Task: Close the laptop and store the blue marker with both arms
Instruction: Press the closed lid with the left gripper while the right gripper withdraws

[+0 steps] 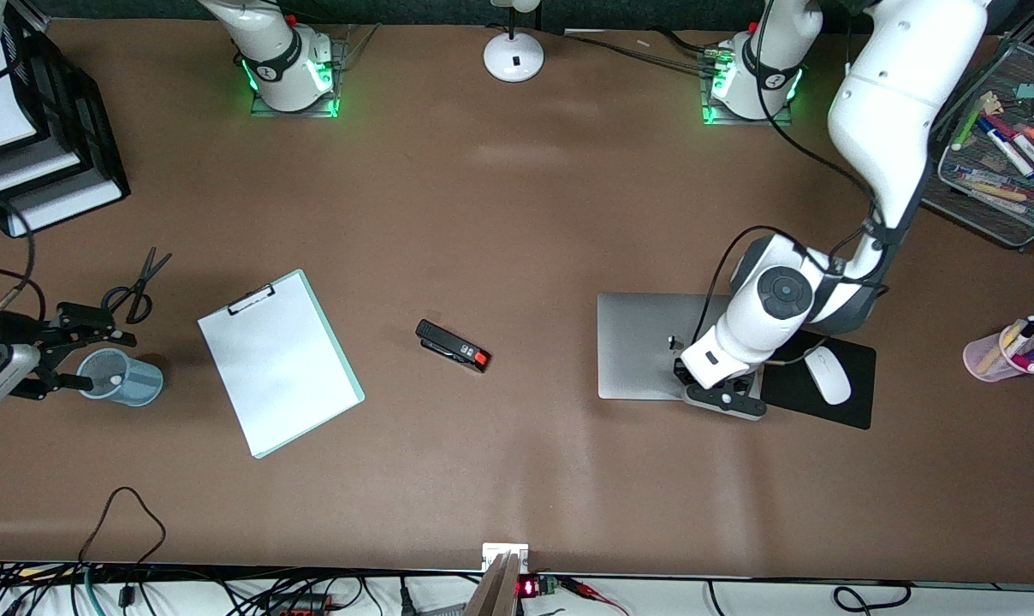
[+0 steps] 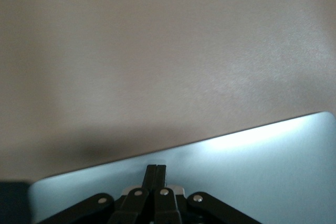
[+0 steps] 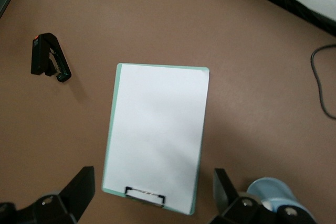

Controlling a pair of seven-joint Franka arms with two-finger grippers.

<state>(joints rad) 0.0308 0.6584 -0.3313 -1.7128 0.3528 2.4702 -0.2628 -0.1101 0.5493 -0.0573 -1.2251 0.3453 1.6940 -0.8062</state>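
Note:
The laptop [image 1: 645, 342] lies shut, its silver lid flat on the table; the lid also shows in the left wrist view [image 2: 252, 166]. My left gripper [image 1: 722, 395] is shut and empty, its fingertips [image 2: 156, 170] just above the lid near the edge nearest the front camera. My right gripper [image 1: 110, 361] is open and empty in the air at the right arm's end, over the light-blue mesh cup [image 1: 127, 378]. In the right wrist view the gripper [image 3: 153, 182] shows the cup [image 3: 275, 192] beside one finger. The blue marker is not plainly in view; a pale spot shows inside the cup.
A white clipboard [image 1: 277, 359] lies beside the cup, a black-and-red stapler [image 1: 453, 345] mid-table, and scissors [image 1: 136, 287] farther from the front camera than the cup. A white mouse [image 1: 827, 375] sits on a black pad beside the laptop. A pink pen cup [image 1: 1005, 351] and mesh tray [image 1: 996, 145] stand at the left arm's end.

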